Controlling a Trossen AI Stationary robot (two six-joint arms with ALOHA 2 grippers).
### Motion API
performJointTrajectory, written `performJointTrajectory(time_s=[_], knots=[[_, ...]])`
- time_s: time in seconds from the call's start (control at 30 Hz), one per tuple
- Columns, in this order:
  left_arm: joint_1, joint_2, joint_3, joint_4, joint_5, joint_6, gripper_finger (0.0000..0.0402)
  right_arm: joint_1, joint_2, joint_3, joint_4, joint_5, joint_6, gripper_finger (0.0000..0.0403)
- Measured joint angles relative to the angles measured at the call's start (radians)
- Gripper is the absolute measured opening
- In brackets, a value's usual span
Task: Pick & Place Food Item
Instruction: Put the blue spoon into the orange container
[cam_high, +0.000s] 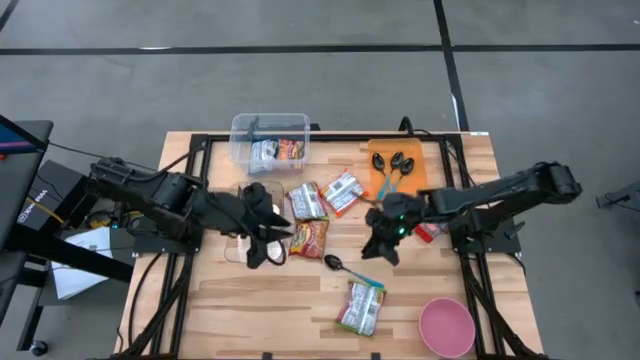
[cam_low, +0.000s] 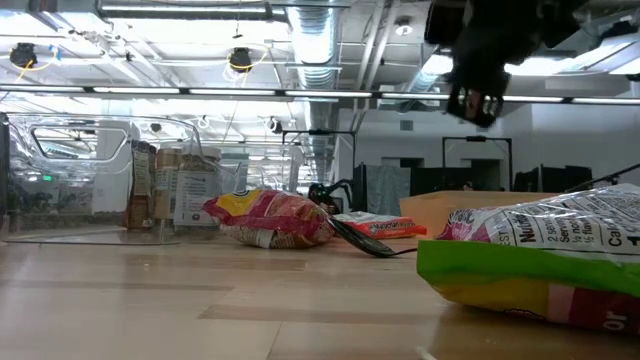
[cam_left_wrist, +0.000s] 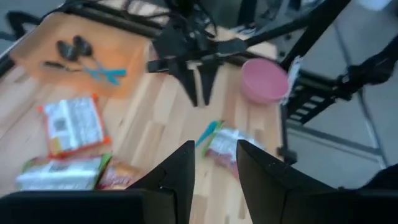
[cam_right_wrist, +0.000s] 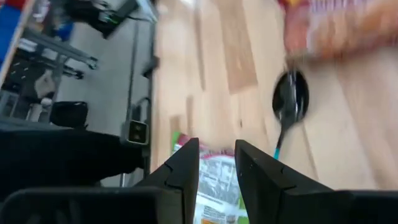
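Note:
Several food packets lie flat on the wooden table: two (cam_high: 308, 200) (cam_high: 342, 190) at the middle, a red one (cam_high: 308, 238) nearer, and a green-edged one (cam_high: 362, 305) close to the near edge. My left gripper (cam_high: 270, 238) hangs open just left of the red packet, with nothing between its fingers (cam_left_wrist: 214, 168). My right gripper (cam_high: 380, 245) is open above the table to the right of the red packet. In its wrist view it looks down past its fingertips (cam_right_wrist: 216, 162) at the green-edged packet (cam_right_wrist: 214, 186) and a black spoon (cam_right_wrist: 291, 99).
A clear bin (cam_high: 270, 140) holding packets stands at the far edge. An orange tray (cam_high: 400, 165) with spoons is at the far right, a pink bowl (cam_high: 447, 325) at the near right. The black spoon (cam_high: 340, 265) with its teal handle lies between the packets.

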Motion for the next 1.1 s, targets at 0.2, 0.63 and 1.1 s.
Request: performJointTrajectory(time_s=[0.2,0.63,1.1], knots=[[-0.071,0.0,0.0,-0.243,-0.029,-0.118,0.0112,0.102,0.118,0.0,0.049,0.16,0.19,0.0098],[-0.189,0.0,0.0,-0.513,-0.137,-0.207,0.0112,0.236,0.412,0.384,-0.431,0.443,0.422,0.0098],[-0.288,0.0,0.0,-0.547,-0.184,-0.204,0.0112,0.242,0.769,0.772,-0.76,0.415,0.464,0.0098]])
